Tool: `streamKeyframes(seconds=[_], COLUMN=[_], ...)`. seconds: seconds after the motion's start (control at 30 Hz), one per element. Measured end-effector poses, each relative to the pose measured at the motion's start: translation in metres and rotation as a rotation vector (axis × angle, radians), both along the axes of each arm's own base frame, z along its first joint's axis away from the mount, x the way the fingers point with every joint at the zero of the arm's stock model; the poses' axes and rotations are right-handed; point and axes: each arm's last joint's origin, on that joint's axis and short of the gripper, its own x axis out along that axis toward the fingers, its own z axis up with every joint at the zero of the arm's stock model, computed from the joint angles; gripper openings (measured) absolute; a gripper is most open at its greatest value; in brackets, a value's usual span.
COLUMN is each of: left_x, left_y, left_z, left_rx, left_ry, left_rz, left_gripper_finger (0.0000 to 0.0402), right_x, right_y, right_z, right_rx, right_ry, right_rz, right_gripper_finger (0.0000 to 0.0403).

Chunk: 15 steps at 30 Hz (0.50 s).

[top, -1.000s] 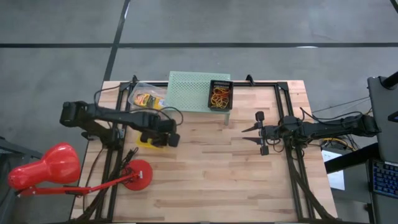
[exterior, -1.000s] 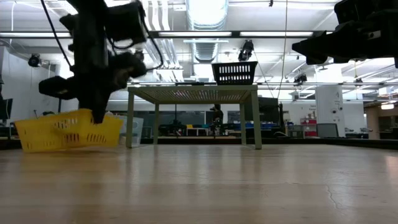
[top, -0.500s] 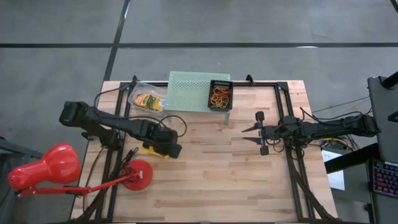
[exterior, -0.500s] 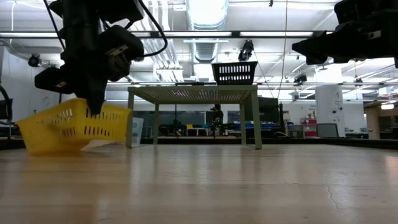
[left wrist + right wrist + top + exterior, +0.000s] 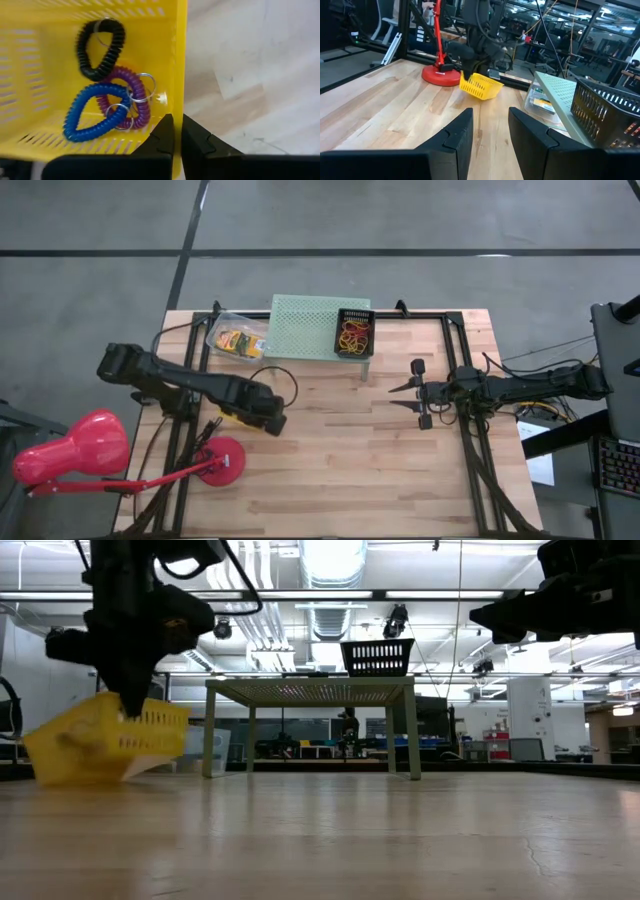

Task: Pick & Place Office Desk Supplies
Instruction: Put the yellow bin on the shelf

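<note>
My left gripper (image 5: 174, 131): pinched yellow basket (image 5: 60, 25) wall, basket tilted | my right gripper (image 5: 490, 127): fingers spread, hovered mid-table

**Even overhead light, soft focus at close range**

The table (image 5: 330, 450) is lit evenly from above, and only faint shadows are cast on the wood. In the low view, ceiling strip lights (image 5: 330, 560) are blown out to white glare, the arms are reduced to dark silhouettes against them, and the near tabletop is rendered blurred. The yellow basket (image 5: 50, 75) is shown saturated and slightly soft in the left wrist view. In the right wrist view, the own fingers (image 5: 455, 135) are left out of focus.
</note>
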Motion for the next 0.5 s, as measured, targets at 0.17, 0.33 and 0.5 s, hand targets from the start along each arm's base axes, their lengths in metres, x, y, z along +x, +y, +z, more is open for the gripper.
streamKeyframes(seconds=[0.17, 0.33, 0.5], left_x=[0.004, 0.013, 0.027], left_y=[0.002, 0.0, -0.003], left_z=[0.011, 0.006, -0.002], left_rx=[0.081, 0.08, 0.084], left_ry=[0.05, 0.173, 0.329], left_rz=[0.03, 0.027, -0.01], left_gripper_finger=[0.0014, 0.0014, 0.0014], right_x=[0.0, 0.0, 0.0], right_y=[0.0, 0.0, 0.0], right_z=[0.0, 0.0, 0.0], right_rx=[0.0, 0.0, 0.0], right_ry=[0.0, 0.0, 0.0], right_rz=[0.0, 0.0, 0.0], right_gripper_finger=[0.0121, 0.0121, 0.0121])
